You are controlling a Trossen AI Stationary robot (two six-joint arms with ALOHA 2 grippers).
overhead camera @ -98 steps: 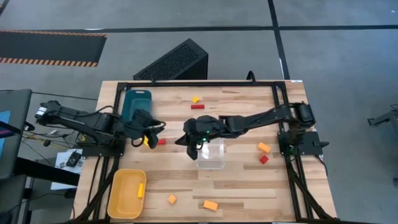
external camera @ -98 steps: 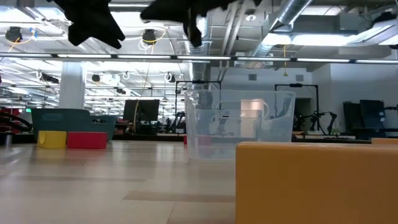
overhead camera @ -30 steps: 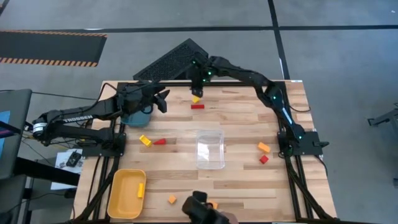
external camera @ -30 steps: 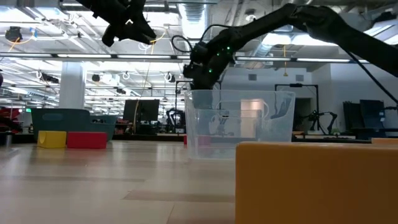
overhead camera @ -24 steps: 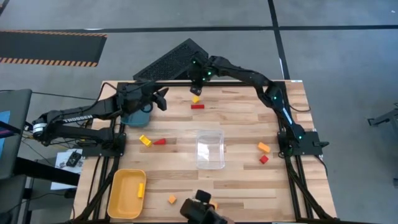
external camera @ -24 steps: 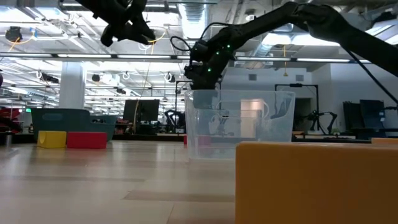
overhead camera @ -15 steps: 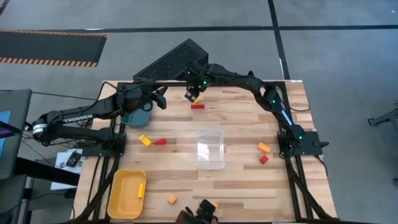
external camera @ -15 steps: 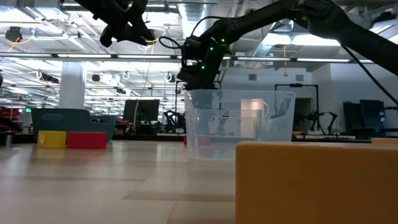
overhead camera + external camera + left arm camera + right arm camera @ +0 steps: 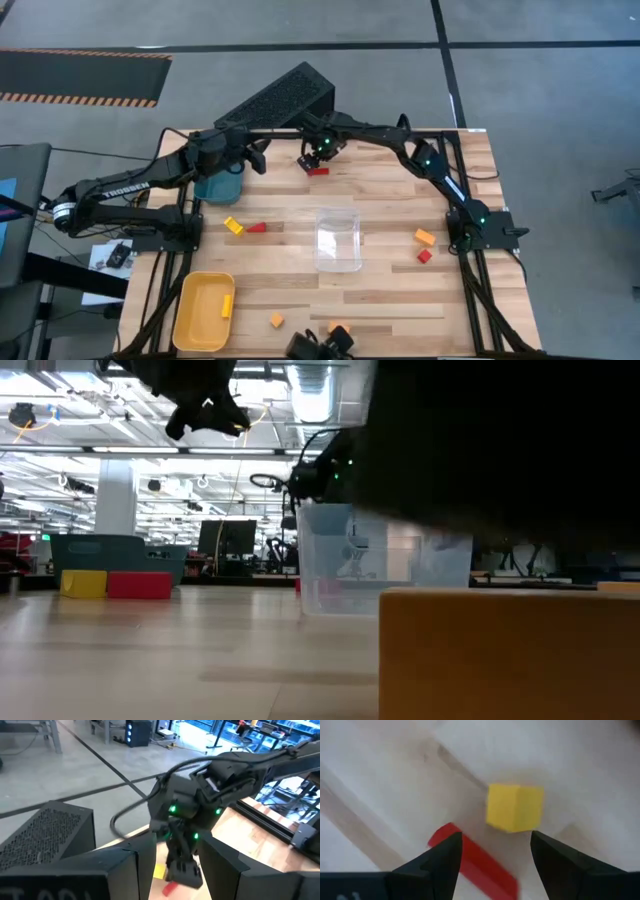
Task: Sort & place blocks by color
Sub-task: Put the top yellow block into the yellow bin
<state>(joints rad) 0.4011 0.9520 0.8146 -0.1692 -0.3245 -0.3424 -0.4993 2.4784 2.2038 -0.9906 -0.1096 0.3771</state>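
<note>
The wooden table (image 9: 390, 290) carries a teal bin (image 9: 218, 186) at the far left, a yellow tray (image 9: 197, 312) at the near left and a clear box (image 9: 338, 242) in the middle. The blocks lie scattered: a yellow and a red one (image 9: 245, 227) left of the box, two (image 9: 424, 246) to its right, some along the near edge.

The right gripper (image 9: 318, 153) reaches to the far edge, its fingers spread wide over a yellow cube (image 9: 515, 808) with a red bar (image 9: 476, 860) just beside it. The cube sits off-centre between the fingers, so the arm should probably shift until it is centred, drop straight down and close without catching the bar.

The left gripper (image 9: 255, 158) hovers by the teal bin, partly open and holding nothing visible.
</note>
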